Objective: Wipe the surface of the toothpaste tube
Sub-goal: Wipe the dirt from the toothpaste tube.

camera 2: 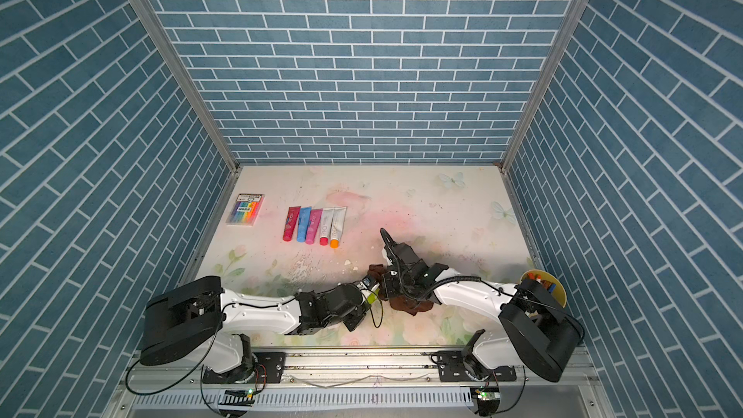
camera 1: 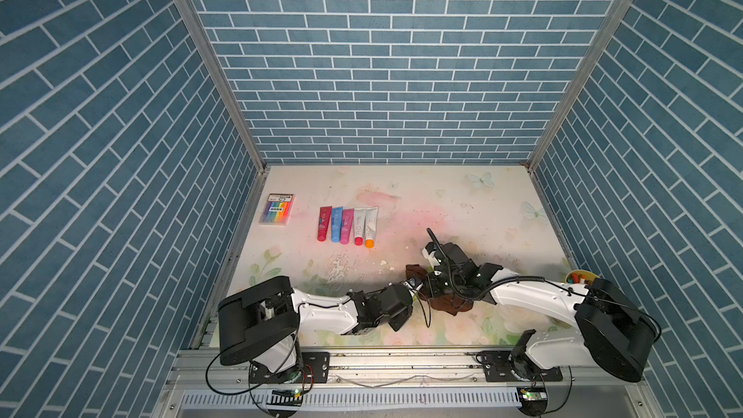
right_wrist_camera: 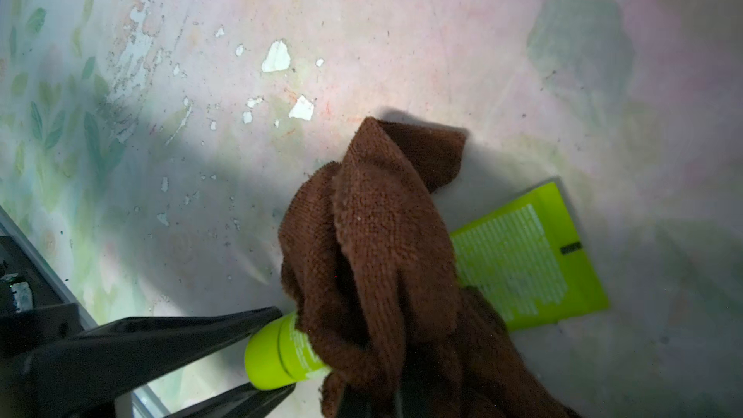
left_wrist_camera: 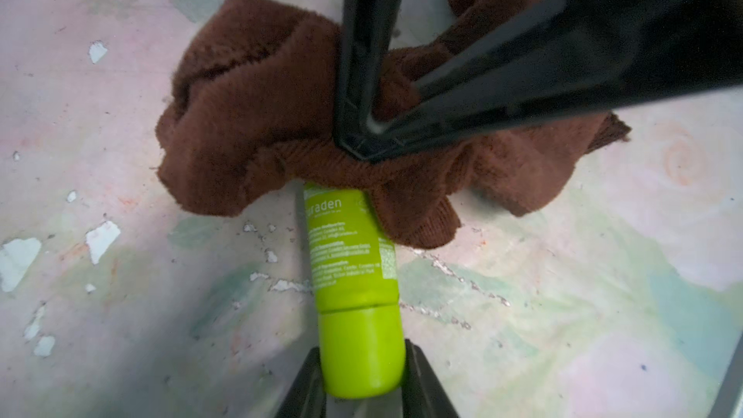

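A lime-green toothpaste tube [left_wrist_camera: 354,259] lies on the flowered table near the front middle. My left gripper [left_wrist_camera: 362,349] is shut on the tube's cap [right_wrist_camera: 269,355], one finger on each side. A brown cloth [left_wrist_camera: 249,114] is bunched over the tube's middle, so only the cap end and the flat crimped end [right_wrist_camera: 522,263] show. My right gripper [left_wrist_camera: 364,146] is shut on the cloth from above, its fingertips buried in the folds. In both top views the two grippers meet over the cloth [camera 1: 448,303] [camera 2: 406,303].
A row of several coloured tubes [camera 1: 347,225] lies at the back left, with a box of markers [camera 1: 277,209] beside it near the left wall. A yellow cup [camera 1: 579,275] stands at the right edge by the right arm. Tiled walls close three sides.
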`<state>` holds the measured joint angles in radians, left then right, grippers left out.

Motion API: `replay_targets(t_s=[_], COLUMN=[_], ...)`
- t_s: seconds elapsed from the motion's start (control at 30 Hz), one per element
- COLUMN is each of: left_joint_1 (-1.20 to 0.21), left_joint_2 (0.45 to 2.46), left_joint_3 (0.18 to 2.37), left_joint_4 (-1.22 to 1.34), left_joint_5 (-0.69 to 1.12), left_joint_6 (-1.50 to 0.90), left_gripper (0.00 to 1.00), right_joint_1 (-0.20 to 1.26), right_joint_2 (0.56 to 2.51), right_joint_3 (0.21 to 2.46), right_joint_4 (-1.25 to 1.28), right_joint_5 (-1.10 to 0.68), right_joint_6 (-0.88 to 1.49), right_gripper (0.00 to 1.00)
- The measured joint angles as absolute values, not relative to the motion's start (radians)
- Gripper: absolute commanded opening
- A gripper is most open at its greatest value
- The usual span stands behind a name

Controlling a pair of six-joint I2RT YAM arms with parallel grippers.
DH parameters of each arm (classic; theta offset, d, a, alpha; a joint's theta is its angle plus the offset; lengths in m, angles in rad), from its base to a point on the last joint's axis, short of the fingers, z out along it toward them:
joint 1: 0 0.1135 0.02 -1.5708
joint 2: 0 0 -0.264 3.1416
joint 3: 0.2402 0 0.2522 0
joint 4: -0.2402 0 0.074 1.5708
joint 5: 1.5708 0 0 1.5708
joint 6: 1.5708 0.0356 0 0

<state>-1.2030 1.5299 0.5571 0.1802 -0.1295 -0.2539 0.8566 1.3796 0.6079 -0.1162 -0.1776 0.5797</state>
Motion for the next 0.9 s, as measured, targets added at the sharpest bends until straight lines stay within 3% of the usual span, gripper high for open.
replay_targets(t_s=[0.3, 0.5, 0.73, 0.9], left_joint_1=[-1.203, -1.203, -1.203, -1.204], left_joint_2=[1.533, 1.533, 1.533, 1.534], left_joint_3=[0.558, 0.559, 0.559, 0.559], left_joint_4=[0.182, 0.184, 0.185, 0.182], left_joint_5=[-0.133, -0.133, -0.133, -0.133], left_joint_6=[-0.255, -0.254, -0.253, -0.253], left_gripper=[0.00, 0.00, 0.00, 0.00], right_joint_1=[0.761, 0.676, 0.669, 0.750], right_joint_2=[1.454, 1.454, 1.427, 1.387], right_joint_3=[0.619, 0.611, 0.590, 0.583], right_joint_4=[-0.096, -0.101, -0.081, -0.104], right_joint_5=[-0.259, -0.218, -0.172, -0.129], right_joint_6=[0.580, 0.580, 0.580, 0.579], right_gripper=[0.00, 0.00, 0.00, 0.00])
